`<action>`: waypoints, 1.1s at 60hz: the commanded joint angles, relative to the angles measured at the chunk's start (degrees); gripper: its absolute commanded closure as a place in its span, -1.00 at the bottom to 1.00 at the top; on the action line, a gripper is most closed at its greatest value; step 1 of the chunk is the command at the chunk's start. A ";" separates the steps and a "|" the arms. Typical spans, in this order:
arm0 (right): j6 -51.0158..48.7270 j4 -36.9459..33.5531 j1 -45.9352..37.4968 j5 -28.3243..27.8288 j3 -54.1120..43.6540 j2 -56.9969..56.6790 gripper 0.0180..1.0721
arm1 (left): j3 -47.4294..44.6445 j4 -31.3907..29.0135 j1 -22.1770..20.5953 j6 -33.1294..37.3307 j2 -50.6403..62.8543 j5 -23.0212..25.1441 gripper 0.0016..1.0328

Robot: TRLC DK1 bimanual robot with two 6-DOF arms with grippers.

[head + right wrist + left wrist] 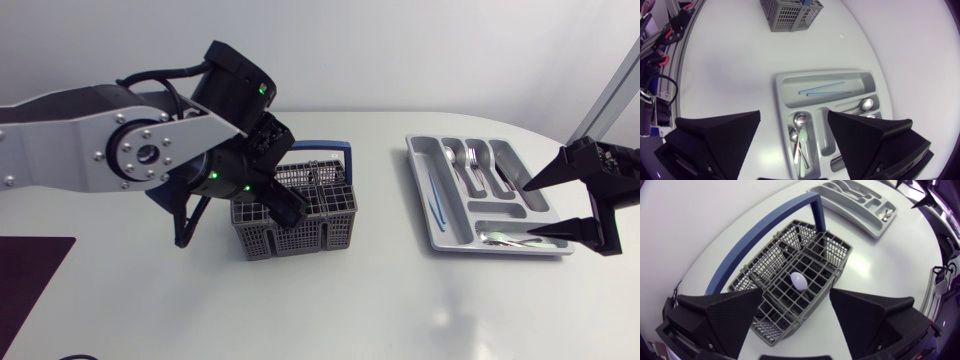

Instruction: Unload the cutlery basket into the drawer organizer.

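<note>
The left end effector (797,299) hovers open over the cutlery basket (836,250) near the middle of the table (380,300), where a white spoon (798,281) stands bowl-up. It looks light, stiff and slick, best pinched at the bowl. Cell walls and the blue handle (760,234) crowd it; the open right end effector (794,115) hangs over the drawer organizer (420,158).

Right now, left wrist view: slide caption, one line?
Open left gripper above the grey cutlery basket, a white spoon standing in one compartment; drawer organizer beyond.
</note>
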 commanded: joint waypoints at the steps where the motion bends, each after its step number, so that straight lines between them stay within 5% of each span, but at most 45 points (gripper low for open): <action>1: 0.50 -0.78 0.64 -0.76 -4.09 -2.80 -0.86 | 0.35 -0.09 -1.28 -3.18 2.85 -3.74 -0.75; 25: 1.29 0.89 1.08 -1.02 -7.08 -3.32 -0.86 | 4.83 1.05 -4.62 -7.49 10.06 -9.54 -0.47; 41: 1.29 0.98 0.82 -1.11 -7.17 -3.50 -0.86 | 5.01 4.04 -4.27 -7.40 11.02 -12.79 -0.02; 54: 1.29 1.68 0.82 -1.11 -7.52 -3.32 -0.86 | 5.09 5.01 -3.83 -7.49 12.78 -12.88 0.53; 63: 1.29 1.77 0.82 -1.11 -7.52 -2.88 -0.86 | 4.65 4.83 -3.91 -7.49 13.05 -13.23 0.57; 66: 1.38 2.03 0.91 -1.11 -7.61 -2.88 -0.86 | 4.57 4.75 -3.83 -7.49 13.05 -13.23 0.73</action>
